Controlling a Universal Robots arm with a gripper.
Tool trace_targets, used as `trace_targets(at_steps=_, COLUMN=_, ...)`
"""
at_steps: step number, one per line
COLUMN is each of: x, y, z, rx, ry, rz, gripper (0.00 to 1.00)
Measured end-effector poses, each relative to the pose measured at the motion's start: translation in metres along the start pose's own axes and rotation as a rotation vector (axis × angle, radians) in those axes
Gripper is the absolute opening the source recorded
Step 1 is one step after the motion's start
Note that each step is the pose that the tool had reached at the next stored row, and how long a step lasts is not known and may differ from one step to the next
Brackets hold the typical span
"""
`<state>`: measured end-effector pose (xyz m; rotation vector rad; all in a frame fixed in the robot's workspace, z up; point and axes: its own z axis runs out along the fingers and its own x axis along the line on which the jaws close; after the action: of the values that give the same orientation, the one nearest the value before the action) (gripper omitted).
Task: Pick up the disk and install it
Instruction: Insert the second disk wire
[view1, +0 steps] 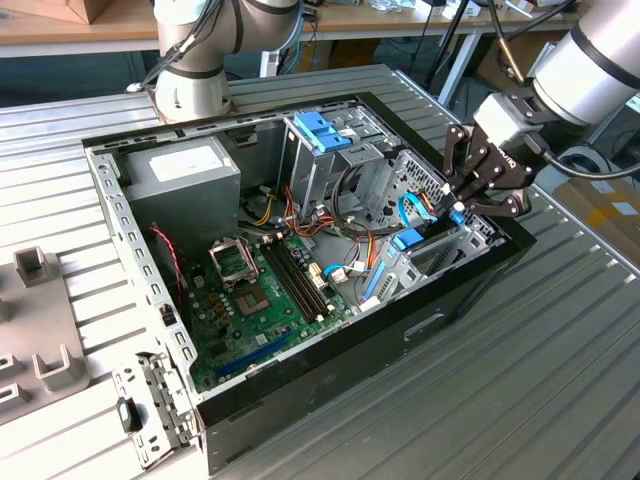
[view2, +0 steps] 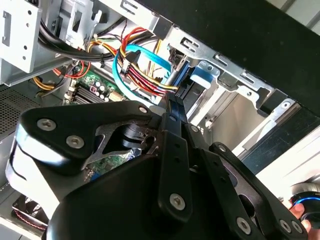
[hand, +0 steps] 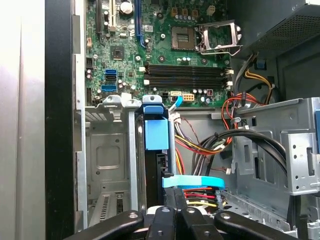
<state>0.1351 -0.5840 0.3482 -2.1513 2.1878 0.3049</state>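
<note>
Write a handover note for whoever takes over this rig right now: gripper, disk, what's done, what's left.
Gripper: over the drive bay at the exterior view's right end of the open case, directly above the disk.
Disk: standing on edge inside the bay, blue frame towards the gripper.
Done: the disk is in the bay.
Left: full seating cannot be confirmed from these views.

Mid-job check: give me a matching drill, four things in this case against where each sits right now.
Things:
1. disk
2. power-supply box
3. blue handle
4. pincer

Places:
A. on top of the metal cage
B. case corner at the exterior view's left
C. above the drive bay, at the exterior view's right
D. standing on edge in the bay, beside the cables

Pairs: 1-D, 2-B, 3-A, 4-C
</note>
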Motion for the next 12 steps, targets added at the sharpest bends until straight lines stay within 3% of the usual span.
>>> trace_targets(at_steps=12, x=0.0069, y=0.0012, z=0.0068, rx=0.0, ry=0.0005, rz=0.0, gripper=0.1)
